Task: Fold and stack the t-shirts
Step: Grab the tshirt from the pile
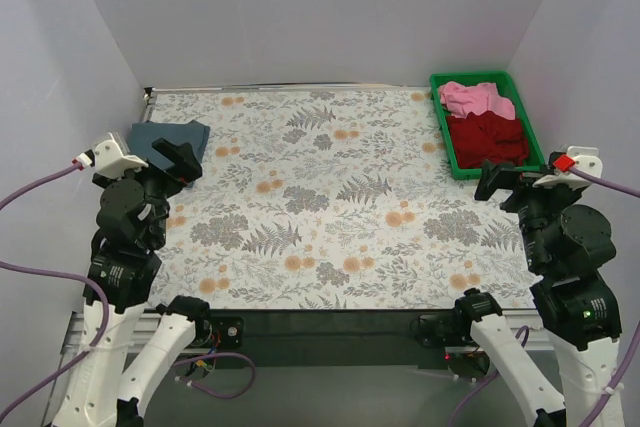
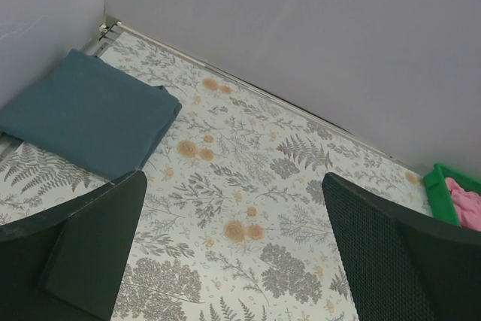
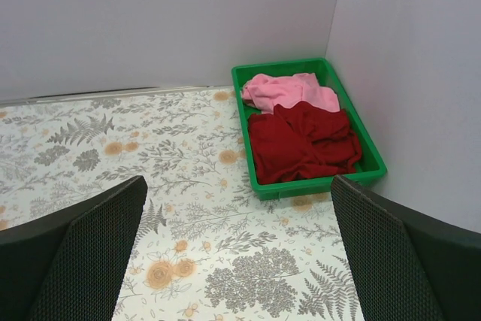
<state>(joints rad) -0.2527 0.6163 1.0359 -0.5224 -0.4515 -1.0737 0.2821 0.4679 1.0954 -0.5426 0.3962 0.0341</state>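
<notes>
gripper left (image 2: 233,261), gripper right (image 3: 237,253) wide | blue-grey t-shirt (image 2: 90,114) folded | red t-shirt (image 3: 301,144), pink t-shirt (image 3: 289,92) apparently crumpled in bin (image 3: 316,183)

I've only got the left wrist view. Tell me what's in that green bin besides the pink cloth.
Observer: A dark red t-shirt lies crumpled in the green bin, nearer the arms than the pink t-shirt.
Operator: Report the right claw.
Observer: The right claw is open and empty, above the table just short of the bin.
Operator: Place the bin for me.
Observer: It sits at the table's far right corner.
</notes>
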